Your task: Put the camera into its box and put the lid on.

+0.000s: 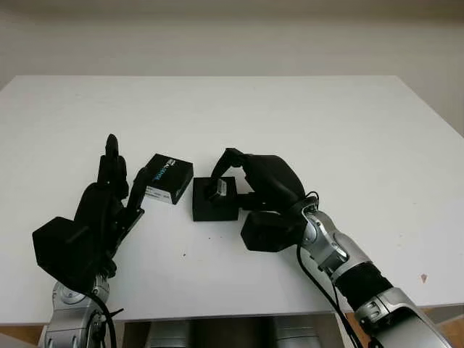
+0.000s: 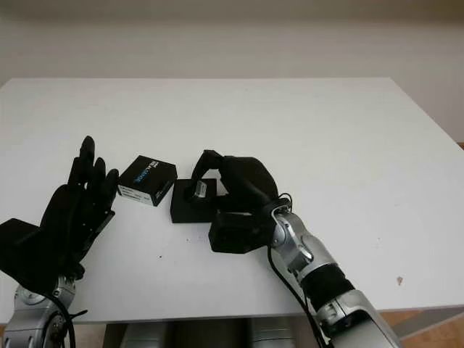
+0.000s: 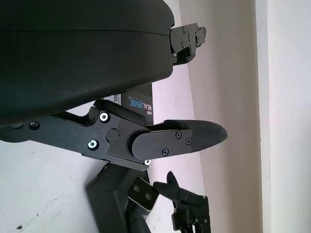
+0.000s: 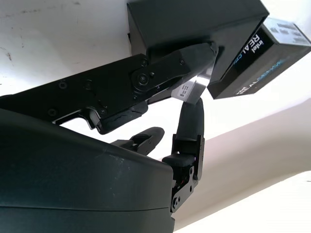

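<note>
A small silver camera (image 1: 220, 189) is pinched in my right hand (image 1: 229, 183), which is about half open. The camera sits at the top of the open black box base (image 1: 214, 208) in the middle of the white table (image 1: 326, 130); how deep it sits I cannot tell. In the right wrist view the camera (image 4: 189, 90) shows between the fingers, with the box base (image 4: 189, 22) beyond. The black lid (image 1: 168, 177), printed with white and blue lettering, lies just left of the base. My left hand (image 1: 125, 174) is open, held upright left of the lid and apart from it.
The table's front edge runs close under both forearms. Its far half and right side are bare white surface. A small dark speck (image 1: 423, 278) marks the table near the front right.
</note>
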{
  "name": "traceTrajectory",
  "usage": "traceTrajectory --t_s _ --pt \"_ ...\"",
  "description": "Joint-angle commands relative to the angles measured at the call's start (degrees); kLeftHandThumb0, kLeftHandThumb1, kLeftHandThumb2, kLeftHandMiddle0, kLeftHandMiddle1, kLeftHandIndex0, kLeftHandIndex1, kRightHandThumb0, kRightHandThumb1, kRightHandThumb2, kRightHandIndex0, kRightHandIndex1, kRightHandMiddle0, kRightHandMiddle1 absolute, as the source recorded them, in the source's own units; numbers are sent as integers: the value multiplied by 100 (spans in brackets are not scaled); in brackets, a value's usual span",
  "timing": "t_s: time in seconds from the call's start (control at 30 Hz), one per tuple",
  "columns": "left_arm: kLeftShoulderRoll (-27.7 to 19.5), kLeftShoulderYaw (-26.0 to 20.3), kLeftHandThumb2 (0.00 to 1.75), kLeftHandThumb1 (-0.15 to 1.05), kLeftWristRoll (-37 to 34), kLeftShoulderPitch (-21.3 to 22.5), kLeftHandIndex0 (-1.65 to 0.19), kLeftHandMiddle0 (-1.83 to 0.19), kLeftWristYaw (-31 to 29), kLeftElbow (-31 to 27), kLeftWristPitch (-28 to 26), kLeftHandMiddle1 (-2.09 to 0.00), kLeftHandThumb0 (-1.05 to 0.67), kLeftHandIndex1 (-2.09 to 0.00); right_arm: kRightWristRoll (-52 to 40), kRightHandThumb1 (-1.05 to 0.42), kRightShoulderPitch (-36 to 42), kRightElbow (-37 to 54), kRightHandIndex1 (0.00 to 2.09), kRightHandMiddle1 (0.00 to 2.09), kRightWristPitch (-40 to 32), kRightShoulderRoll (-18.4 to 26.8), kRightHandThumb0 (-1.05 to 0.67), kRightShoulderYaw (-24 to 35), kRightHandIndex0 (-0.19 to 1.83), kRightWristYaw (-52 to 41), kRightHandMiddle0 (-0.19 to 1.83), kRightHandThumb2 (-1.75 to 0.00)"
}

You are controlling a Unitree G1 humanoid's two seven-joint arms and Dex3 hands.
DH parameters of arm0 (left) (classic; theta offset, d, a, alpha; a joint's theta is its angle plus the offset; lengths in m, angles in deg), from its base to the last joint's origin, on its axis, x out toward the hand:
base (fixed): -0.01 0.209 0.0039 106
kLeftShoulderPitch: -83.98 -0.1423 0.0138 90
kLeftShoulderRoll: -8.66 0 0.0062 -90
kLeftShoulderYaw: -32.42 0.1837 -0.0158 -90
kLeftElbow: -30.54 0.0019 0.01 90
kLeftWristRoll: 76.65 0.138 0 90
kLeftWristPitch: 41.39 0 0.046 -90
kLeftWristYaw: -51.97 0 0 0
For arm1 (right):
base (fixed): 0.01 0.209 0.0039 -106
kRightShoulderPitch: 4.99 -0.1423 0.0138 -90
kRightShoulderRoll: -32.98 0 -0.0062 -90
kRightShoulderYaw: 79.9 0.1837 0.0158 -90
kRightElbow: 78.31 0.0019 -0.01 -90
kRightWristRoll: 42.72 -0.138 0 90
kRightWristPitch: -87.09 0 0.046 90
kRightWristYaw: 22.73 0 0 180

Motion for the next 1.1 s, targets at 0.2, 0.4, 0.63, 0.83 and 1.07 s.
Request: traceTrajectory --t_s 0.2,0.4,0.63,0.83,1.07 --pt "-122 -27 49 105 -13 28 18 18 -63 -111 -55 -5 -64 -5 -246 -99 -232 -108 16 158 97 -44 -40 193 48 -6 38 -5" --pt "-114 -24 48 105 -34 49 18 19 -38 -139 -92 -5 -64 -5 -491 -99 -237 -41 16 162 162 -78 -40 311 48 -175 38 -5" --pt "-130 -37 49 105 -69 80 19 19 -91 -96 -66 -3 -63 -3 -742 -100 -153 202 17 165 181 -146 -41 438 48 -382 38 -5" --pt "-134 -28 47 105 -57 91 18 18 -47 -117 -95 -5 -64 -4 -607 -99 -72 515 16 160 -130 -112 -42 403 44 -686 35 -5" --pt "-150 -16 46 105 -45 53 18 19 -43 -135 -107 -5 -65 -5 -61 -97 -13 995 7 94 -572 43 -62 186 31 -1031 25 -5"
